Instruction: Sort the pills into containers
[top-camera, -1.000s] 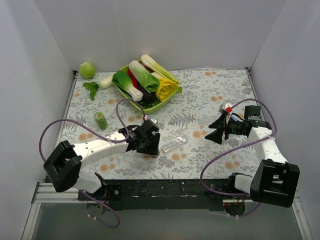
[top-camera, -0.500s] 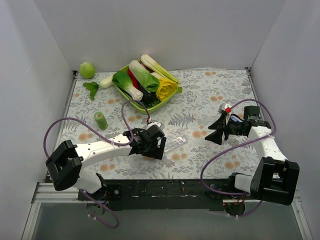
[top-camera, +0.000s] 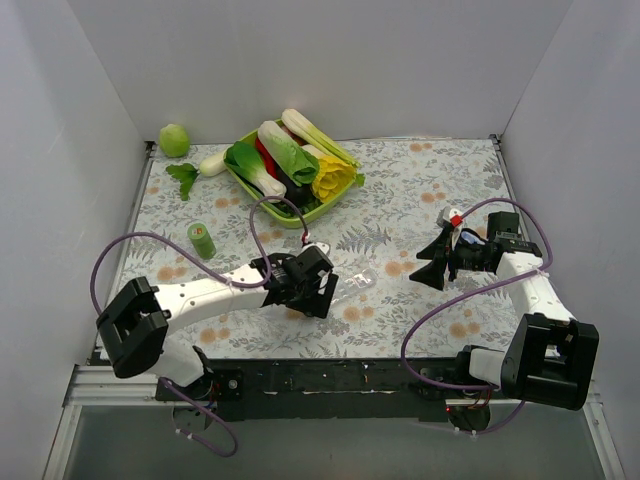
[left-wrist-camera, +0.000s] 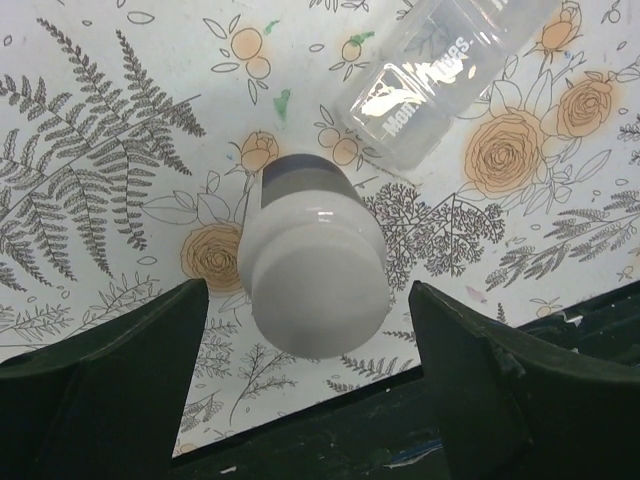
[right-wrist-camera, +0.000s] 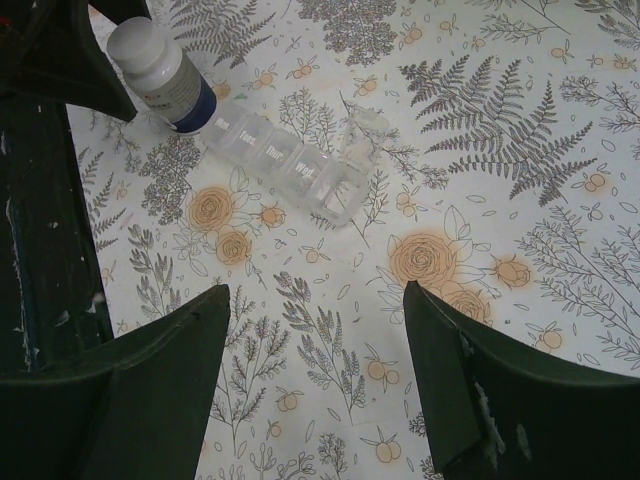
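From above, the left arm (top-camera: 200, 290) reaches to the middle of the flowered surface (top-camera: 420, 190), its head just beside the clear pill organiser (top-camera: 353, 281). The right arm (top-camera: 510, 262) waits well apart on the other side. The green tray of vegetables (top-camera: 262, 194) sits further back, out of play.

The left wrist camera shows the left jaws spread wide on either side of a white pill bottle (left-wrist-camera: 313, 265), its cap towards the lens and neither finger touching it. The organiser lies just beyond the bottle.

In the right wrist view the right jaws are also open with nothing between them. The organiser lies ahead, with the bottle at its far end. No loose pills show.

The risk is in the grasp. The bottle is round and smooth, so if the jaws close off-centre it may squirt out or topple. It could then knock the light organiser askew.
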